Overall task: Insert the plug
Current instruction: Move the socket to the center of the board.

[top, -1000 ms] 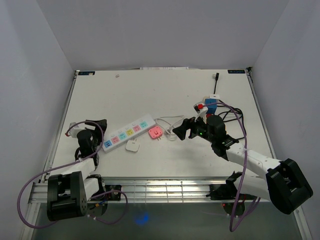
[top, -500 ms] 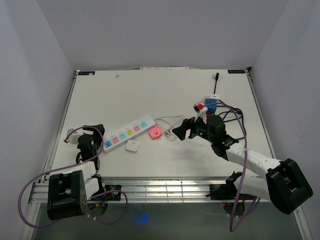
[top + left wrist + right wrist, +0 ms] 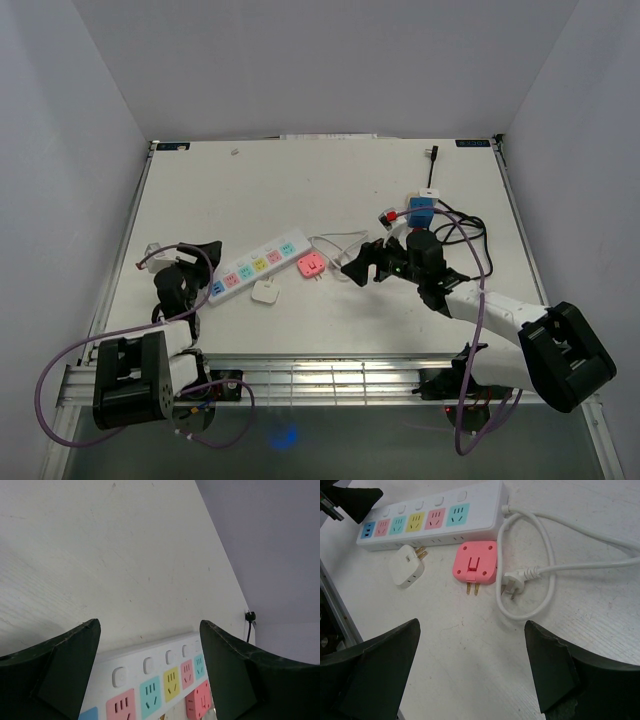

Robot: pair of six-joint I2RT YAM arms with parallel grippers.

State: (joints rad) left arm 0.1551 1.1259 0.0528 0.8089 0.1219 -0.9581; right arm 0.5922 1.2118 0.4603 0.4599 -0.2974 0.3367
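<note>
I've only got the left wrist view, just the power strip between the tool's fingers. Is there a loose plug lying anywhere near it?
Observer: Yes, a white adapter lies on the table just beside the power strip, prongs towards it, in no socket.
Operator: Is the right tool holding anything?
Observer: No, the right tool is open and empty, above the table near a pink adapter.
Operator: And the strip's own cord?
Observer: Its white plug lies bare on the table beside the pink adapter.
</note>
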